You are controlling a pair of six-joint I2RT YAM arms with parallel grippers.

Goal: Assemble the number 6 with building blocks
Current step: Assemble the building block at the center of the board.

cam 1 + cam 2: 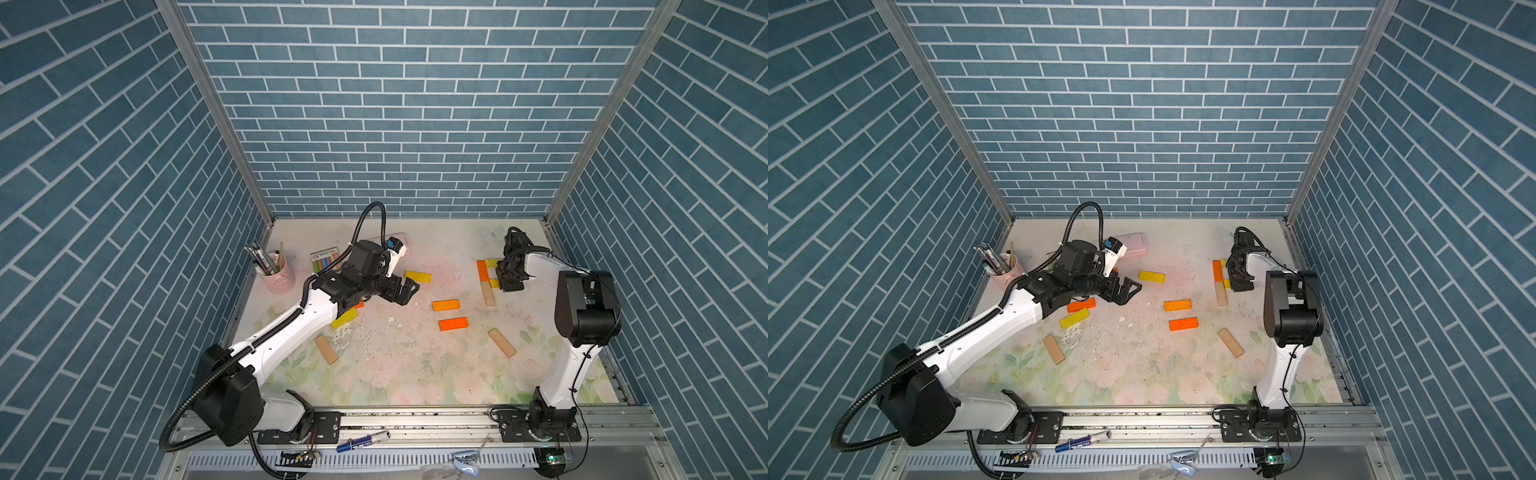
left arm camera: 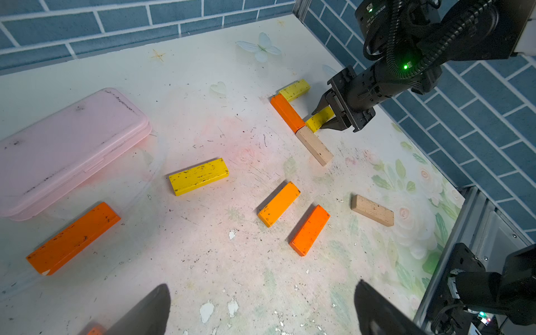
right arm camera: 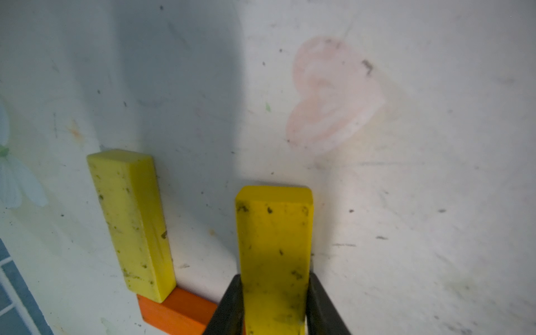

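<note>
Right wrist view is filled by a yellow block (image 3: 274,232) pinched across its narrow width by the right gripper (image 3: 274,290), the jaws being pressed against its two long sides so that its length is left free to be aimed. It is held low over the table (image 3: 406,203), parallel to a second yellow block (image 3: 130,220) whose end is butted against an orange block (image 3: 177,313); whether the held piece rests on the surface cannot be told. From the left wrist view, the orange block and a tan block (image 2: 314,146) are seen laid end to end as the spine of the 6, with the second yellow block as its top bar, so the held piece is judged to be intended as the middle bar at their joint. The left gripper (image 2: 264,304) is spread wide and empty above the loose blocks (image 2: 198,176), well apart from the figure, presumably to leave the placement undisturbed.
</note>
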